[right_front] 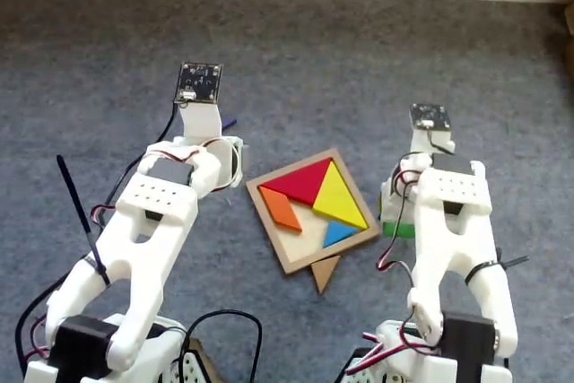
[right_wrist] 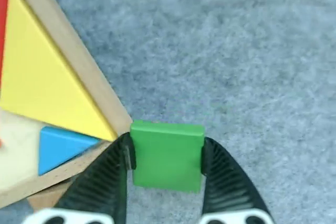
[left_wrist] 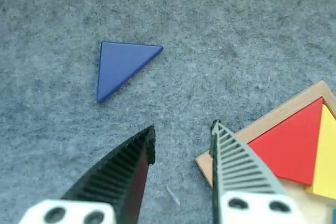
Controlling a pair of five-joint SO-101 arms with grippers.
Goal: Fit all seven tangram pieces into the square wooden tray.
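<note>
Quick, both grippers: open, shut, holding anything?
Left gripper: open, empty, near the blue triangle.
Right gripper: closed on the green square piece.

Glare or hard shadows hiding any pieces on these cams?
High view: soft, even light, no glare on the square wooden tray. Left wrist view: blue triangular piece evenly lit, barely any shadow. Right wrist view: green square piece evenly lit, no glare.

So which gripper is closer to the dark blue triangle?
Left. The left gripper sits just short of the dark blue triangle, open; the right gripper is across the wooden tray, clamped on the green square.
</note>
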